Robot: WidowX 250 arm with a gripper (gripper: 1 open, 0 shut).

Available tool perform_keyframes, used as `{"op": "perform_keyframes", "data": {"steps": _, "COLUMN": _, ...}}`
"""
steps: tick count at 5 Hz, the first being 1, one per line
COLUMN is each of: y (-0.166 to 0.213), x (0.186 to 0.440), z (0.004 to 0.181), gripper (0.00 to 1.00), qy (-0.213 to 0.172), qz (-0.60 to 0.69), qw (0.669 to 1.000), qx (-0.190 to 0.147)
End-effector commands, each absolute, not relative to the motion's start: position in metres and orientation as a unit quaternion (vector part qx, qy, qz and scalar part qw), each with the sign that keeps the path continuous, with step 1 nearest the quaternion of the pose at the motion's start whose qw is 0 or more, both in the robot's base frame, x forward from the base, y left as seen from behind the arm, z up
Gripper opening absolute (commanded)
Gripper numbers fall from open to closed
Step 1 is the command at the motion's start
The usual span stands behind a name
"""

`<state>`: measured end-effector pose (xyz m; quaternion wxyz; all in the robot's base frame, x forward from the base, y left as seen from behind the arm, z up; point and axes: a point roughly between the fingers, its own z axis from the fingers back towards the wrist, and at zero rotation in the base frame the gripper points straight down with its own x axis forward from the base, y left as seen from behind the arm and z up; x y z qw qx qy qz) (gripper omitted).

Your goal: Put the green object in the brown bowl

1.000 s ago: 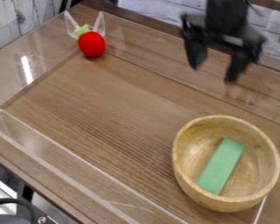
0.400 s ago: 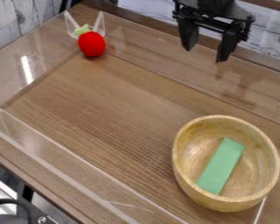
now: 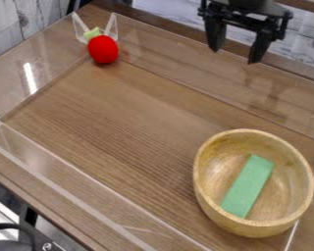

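The green object (image 3: 249, 185), a flat light-green bar, lies slantwise inside the brown bowl (image 3: 212, 157), a wide tan wooden bowl at the table's front right. My black gripper (image 3: 239, 49) hangs high at the back right, far above and behind the bowl. Its two fingers point down and stand wide apart with nothing between them.
A red strawberry-like toy (image 3: 103, 48) sits at the back left of the wooden table. Clear plastic walls (image 3: 42, 157) run along the table's edges.
The gripper has risen and drawn back toward the far edge, away from the bowl, staying open. The green bar has kept its place in the bowl.
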<state>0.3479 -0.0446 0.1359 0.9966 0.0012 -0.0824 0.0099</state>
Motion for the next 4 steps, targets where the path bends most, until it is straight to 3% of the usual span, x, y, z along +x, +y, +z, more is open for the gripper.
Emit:
{"op": "perform_keyframes", "data": {"steps": 1, "y": -0.049, "x": 0.354, "z": 0.156, "gripper": 1.00, "qy": -0.103, "qz": 0.007, "qw": 0.995, "qx": 0.001}}
{"op": "perform_keyframes", "data": {"steps": 2, "y": -0.051, "x": 0.354, "z": 0.159, "gripper": 1.00, "qy": -0.097, "qz": 0.008, "qw": 0.995, "qx": 0.004}}
{"op": "perform_keyframes", "data": {"steps": 4, "y": -0.038, "x": 0.331, "z": 0.135, "gripper": 1.00, "qy": -0.091, "qz": 0.037, "qw": 0.995, "qx": 0.012}}
